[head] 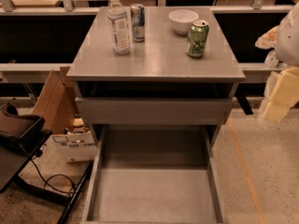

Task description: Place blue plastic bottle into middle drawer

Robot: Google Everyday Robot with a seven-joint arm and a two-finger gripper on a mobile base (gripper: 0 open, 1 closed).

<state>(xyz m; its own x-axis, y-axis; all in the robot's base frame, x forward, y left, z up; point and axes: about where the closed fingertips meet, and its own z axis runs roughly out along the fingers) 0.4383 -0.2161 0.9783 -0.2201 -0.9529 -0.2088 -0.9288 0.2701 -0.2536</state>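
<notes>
The blue plastic bottle (118,24), clear with a white cap and a pale label, stands upright at the back left of the grey cabinet top (159,59). The middle drawer (154,195) is pulled out wide below the cabinet, and its bare flat floor has nothing on it. My gripper (279,94) shows as pale yellowish parts at the right edge of the view. It is beside the cabinet's right side, well away from the bottle, and holds nothing that I can see.
A slim silver-blue can (137,22) stands just right of the bottle. A white bowl (183,20) and a green can (197,38) stand at the back right. A flat grey drawer front (154,111) sits above the open drawer. Cardboard boxes (56,101) and cables lie on the floor at the left.
</notes>
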